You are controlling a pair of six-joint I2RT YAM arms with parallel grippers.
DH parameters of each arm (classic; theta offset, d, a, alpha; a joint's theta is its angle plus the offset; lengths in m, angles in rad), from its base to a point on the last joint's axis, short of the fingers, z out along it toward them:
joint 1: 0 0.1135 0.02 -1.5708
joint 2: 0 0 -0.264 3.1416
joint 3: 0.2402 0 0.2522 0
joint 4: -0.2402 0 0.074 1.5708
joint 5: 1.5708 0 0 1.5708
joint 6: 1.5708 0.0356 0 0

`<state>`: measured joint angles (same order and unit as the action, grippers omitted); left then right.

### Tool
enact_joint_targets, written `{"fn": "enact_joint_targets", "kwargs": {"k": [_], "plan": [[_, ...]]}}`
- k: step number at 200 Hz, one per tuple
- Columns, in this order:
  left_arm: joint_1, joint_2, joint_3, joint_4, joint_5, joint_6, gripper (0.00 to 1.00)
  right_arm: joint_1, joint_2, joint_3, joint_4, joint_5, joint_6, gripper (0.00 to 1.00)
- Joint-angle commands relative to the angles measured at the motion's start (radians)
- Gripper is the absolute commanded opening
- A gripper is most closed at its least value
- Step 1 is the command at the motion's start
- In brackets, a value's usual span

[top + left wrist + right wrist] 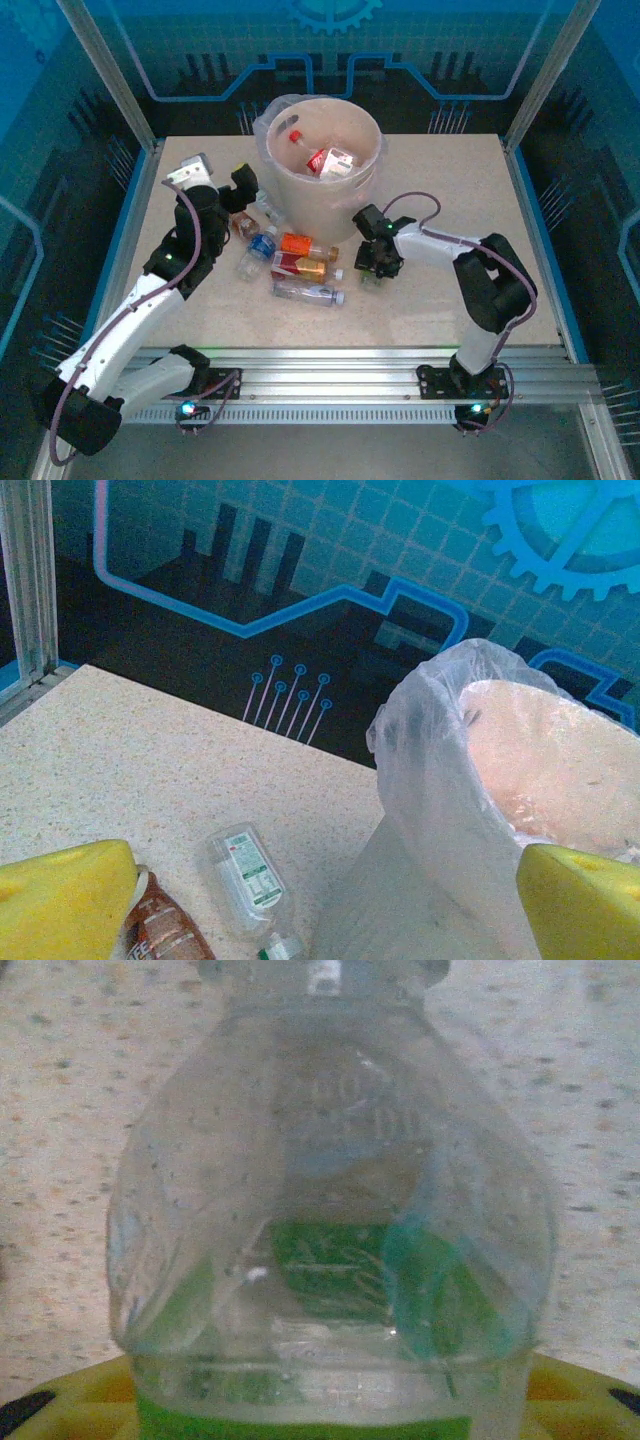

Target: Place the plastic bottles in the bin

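We saw a speckled beige tabletop (pixel 440 300) inside an enclosure. Silver metal posts (pixel 110 75) rose at the upper left and upper right of the frame. The back wall (pixel 450 60) was blue and black, printed with circuit lines and a gear (pixel 335 18) at top centre. A ribbed metal rail (pixel 330 375) ran along the bottom. The light was dim and bluish.

The left arm (pixel 120 325) and the right arm (pixel 435 243) have white links and black joints. A purple-grey cable (pixel 192 228) runs along each. The left fingers (pixel 65 895) are yellow.
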<state>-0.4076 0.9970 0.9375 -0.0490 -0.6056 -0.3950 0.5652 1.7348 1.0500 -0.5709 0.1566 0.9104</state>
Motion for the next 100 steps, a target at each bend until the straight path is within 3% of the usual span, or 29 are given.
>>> {"fn": "enact_joint_targets", "kwargs": {"k": [1, 58, 100], "plan": [[0.011, -0.002, 0.006, -0.015, -0.001, -0.024, 0.99, -0.045, -0.066, -0.043, -0.064, 0.039, -0.036, 0.49], [0.013, 0.001, -0.004, -0.046, 0.008, -0.038, 0.99, -0.149, -0.327, -0.026, -0.194, 0.155, -0.129, 0.45], [0.015, -0.001, -0.033, -0.119, 0.01, -0.058, 0.99, -0.176, -0.498, 0.092, -0.213, 0.203, -0.271, 0.42]]}}
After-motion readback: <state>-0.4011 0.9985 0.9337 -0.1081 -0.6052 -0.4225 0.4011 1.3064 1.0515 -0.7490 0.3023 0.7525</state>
